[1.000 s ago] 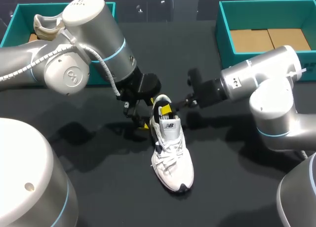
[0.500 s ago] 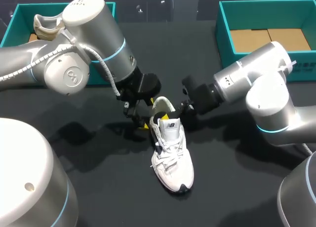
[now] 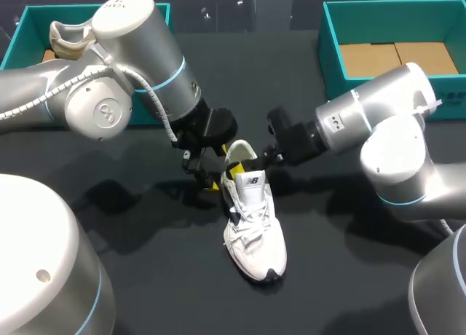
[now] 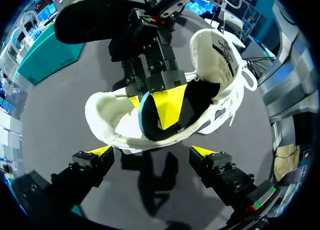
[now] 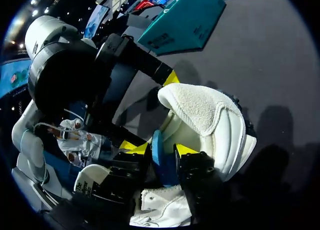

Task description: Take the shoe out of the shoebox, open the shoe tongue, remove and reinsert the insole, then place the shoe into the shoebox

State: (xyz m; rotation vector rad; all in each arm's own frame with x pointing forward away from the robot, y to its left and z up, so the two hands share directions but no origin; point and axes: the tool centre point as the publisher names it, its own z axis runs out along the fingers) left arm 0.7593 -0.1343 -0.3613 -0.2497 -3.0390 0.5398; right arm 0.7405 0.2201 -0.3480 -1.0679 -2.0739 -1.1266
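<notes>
The white sneaker [image 3: 253, 226] lies on the desk [image 3: 342, 277]. The right gripper [image 5: 159, 149] has its fingers pinching the insole [image 5: 160, 170] at the heel. The left gripper [image 4: 151, 151] gapes behind. This looks like insole reinsertion; next, push it further into the shoe.

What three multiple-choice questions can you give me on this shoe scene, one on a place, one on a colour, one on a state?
1. Where is the white shoe? A in mid-air; B on the table; C on the floor.
2. What colour is the insole? A red; B green; C blue.
3. How is the left tool? A open; B shut on the shoe; C shut on the insole.

Key: B, it lies on the black tabletop; C, a blue edge shows gripped in the right tool; A, it stands wide apart, short of the heel.
</notes>
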